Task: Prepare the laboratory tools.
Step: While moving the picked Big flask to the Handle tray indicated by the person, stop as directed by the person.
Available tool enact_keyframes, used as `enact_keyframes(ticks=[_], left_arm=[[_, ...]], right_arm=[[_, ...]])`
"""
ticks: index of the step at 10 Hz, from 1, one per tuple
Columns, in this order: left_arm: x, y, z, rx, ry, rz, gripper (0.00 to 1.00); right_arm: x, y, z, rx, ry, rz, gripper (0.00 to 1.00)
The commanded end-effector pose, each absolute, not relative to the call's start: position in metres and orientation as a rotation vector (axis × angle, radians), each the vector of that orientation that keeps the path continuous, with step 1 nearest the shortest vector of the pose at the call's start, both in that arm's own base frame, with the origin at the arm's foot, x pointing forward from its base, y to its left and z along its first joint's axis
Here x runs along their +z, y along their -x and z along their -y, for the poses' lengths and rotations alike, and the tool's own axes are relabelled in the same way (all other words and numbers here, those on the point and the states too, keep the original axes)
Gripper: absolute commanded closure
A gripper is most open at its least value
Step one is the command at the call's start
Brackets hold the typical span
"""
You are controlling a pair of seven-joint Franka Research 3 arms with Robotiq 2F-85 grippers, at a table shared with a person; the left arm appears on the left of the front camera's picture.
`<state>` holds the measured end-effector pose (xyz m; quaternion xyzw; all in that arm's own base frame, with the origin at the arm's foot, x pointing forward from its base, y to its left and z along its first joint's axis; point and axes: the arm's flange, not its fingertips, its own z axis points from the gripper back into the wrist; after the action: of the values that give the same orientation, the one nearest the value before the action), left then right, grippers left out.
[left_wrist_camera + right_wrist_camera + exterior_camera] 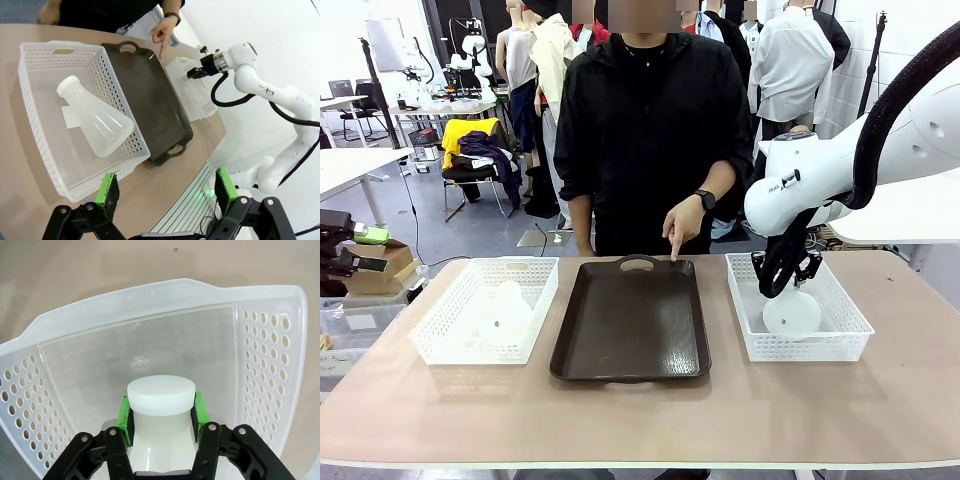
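One flask (160, 397) sits between the green pads (124, 420) of the right gripper (787, 285), which is clenched on its neck just below the thick white rim, one pad on each side. It is inside the right basket (802, 350) at the right side of the table (640, 415), with its round base low in the basket and turned toward the robot's edge. Whether the base touches the basket floor cannot be told. In the right wrist view the basket's solid end wall and perforated sides rise beyond the flask's mouth. The second flask (95, 122) lies on its side in the left basket (45, 65), its neck pointing away from the tray and its wide base near the basket wall beside the tray. The left gripper (166, 192) hangs well apart from it, off the table's edge, with its jaws released and spread wide and nothing between them. The dark brown tray (630, 320) lies between the two baskets in the middle of the table. At its far edge a person's hand (682, 228) points one finger down, just beside the tray's handle.
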<state>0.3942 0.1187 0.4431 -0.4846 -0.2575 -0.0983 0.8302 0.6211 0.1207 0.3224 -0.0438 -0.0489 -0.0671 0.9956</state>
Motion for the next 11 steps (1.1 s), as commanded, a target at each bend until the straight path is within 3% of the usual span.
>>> enact_keyframes(ticks=[1,5,11], left_arm=[[0.443,-0.392,-0.12,-0.223,1.031,0.551,0.0],[0.443,-0.392,-0.12,-0.223,1.031,0.551,0.0],[0.443,-0.392,-0.12,-0.223,1.031,0.551,0.0]], right_arm=[[0.322,-0.621,-0.121,-0.135,0.088,0.098,1.0],[0.352,-0.599,-0.116,-0.124,0.159,0.154,1.0],[0.457,-0.56,-0.128,0.01,0.151,0.301,1.0]])
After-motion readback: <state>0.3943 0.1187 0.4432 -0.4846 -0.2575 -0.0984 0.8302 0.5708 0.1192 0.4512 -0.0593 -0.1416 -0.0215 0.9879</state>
